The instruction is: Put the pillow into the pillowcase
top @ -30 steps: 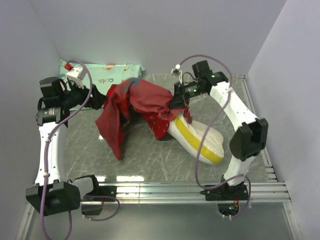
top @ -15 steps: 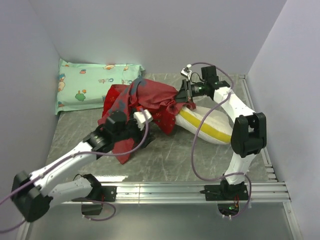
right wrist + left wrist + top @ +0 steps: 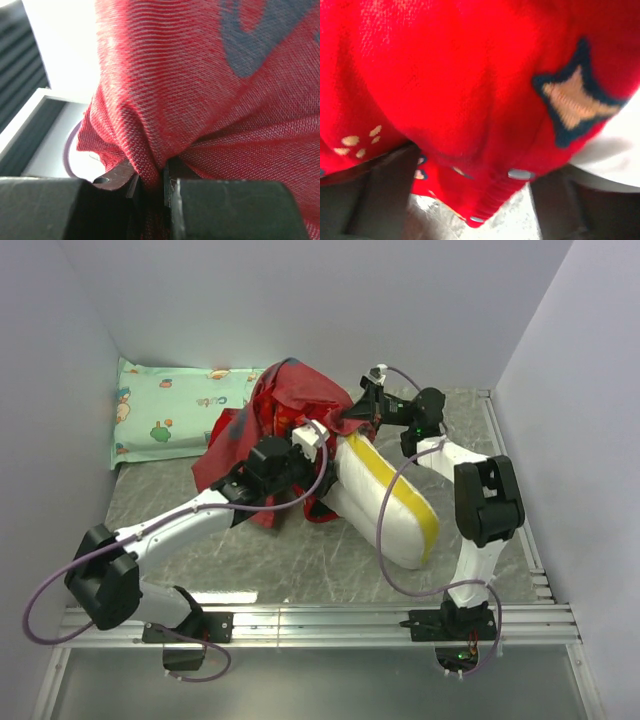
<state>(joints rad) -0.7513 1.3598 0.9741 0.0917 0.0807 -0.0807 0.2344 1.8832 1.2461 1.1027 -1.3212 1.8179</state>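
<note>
Cream-white pillow (image 3: 378, 508) lies slanted on the table (image 3: 300, 555), right of centre. Its near end and yellow edge band are bare; its far end is tucked under the red pillowcase (image 3: 290, 405).

Left gripper (image 3: 470, 195) reaches in from the near left to the case mouth. Its jaws stand spread, with the ribbed, snap-studded hem hanging between them but not clamped. White pillow fabric shows just beside that hem in the left wrist view.

Right gripper (image 3: 162, 175), farther back, is pressed together on a bunched fold of the case and holds it lifted above the pillow's far end.

Green patterned pillow (image 3: 170, 410) rests against the back wall, well apart from the work.

Assessment: insertion is under way, roughly the first part done, with most of the pillow outside the case. The next move likely calls for the left jaws to close on the hem and draw it toward the near end while the right lets go of its fold. Risk: the hem may slip or bunch against the yellow band
</note>
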